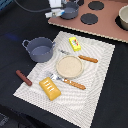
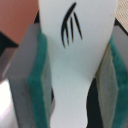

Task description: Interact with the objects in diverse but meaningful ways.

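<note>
Exterior view: a pale striped cloth placemat lies on a black tabletop. Near the mat corner at the exterior view's left stands the grey-blue two-handled pot, upright, mouth open. Toward the mat's middle sits a round tan plate. Beyond the plate lies the yellow flat packet. Between packet and plate lies a toy utensil with an orange-brown handle; a second orange-handled toy fork lies along the plate's near side, just beside it. The orange-yellow ridged bread block rests flat at the mat's near edge, close to the fork's tines. The brown sausage-like stick lies off the mat on the black surface, at the exterior view's left. At the far right of that view is a brown toy stovetop board with dark round burners; a dark pot sits at its left end, and the robot gripper is just beside it, blurred, with something white-and-blue there. Wrist view: a white flat piece with black claw-like strokes fills the frame, standing between the green-padded fingers; both pads press against its sides, so the jaws are clamped on it.
</note>
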You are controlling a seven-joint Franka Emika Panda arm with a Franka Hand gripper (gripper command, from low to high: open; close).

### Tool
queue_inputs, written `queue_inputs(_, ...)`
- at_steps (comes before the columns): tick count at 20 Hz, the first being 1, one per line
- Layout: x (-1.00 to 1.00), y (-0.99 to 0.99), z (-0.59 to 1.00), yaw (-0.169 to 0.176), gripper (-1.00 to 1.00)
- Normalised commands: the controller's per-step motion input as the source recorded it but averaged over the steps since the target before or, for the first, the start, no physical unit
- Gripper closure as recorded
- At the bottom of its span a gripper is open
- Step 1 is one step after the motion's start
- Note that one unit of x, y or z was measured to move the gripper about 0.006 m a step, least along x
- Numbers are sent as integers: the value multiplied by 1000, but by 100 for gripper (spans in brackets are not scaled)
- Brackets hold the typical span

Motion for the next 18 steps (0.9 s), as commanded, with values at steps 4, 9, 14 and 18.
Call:
queue_inputs(4,83,-409,625,-3,100)
queue_inputs(9,0,-840,262,-40,100)
queue_inputs(14,-1,-817,202,-34,100)
queue_inputs(18,0,-786,124,-37,100)
